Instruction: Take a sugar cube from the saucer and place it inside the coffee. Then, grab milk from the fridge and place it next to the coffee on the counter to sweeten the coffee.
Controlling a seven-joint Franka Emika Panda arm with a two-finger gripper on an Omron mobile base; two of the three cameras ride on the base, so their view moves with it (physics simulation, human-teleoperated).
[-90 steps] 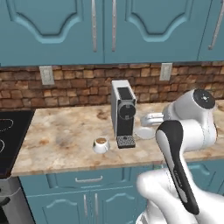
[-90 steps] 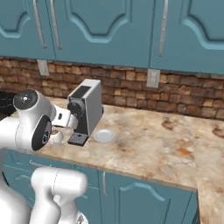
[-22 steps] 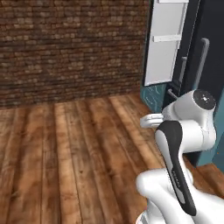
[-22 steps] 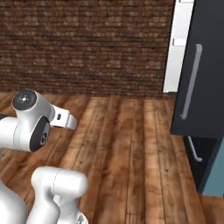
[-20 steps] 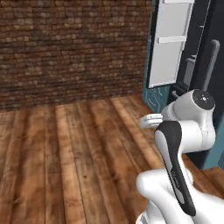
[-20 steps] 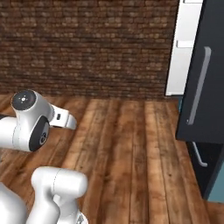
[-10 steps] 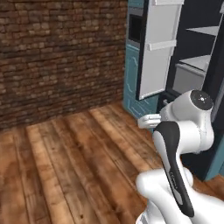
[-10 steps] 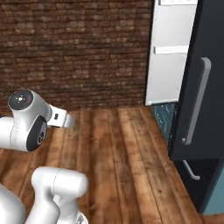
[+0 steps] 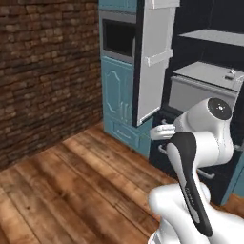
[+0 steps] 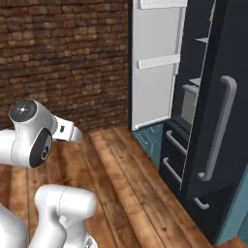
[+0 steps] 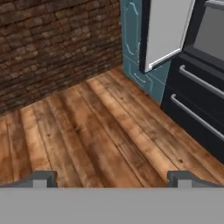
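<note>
Presently the fridge (image 9: 200, 90) stands open at two o'clock in the left base view, drawers visible. Fingers (image 11: 43, 178) spread wide, holding nothing, above the wooden floor (image 11: 100, 131).

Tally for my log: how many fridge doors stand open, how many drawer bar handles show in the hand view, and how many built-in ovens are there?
Open fridge doors: 2, the white-lined door and the dark door
Drawer bar handles in the hand view: 2, the upper handle and the lower handle
Built-in oven: 1
Total: 5
</note>
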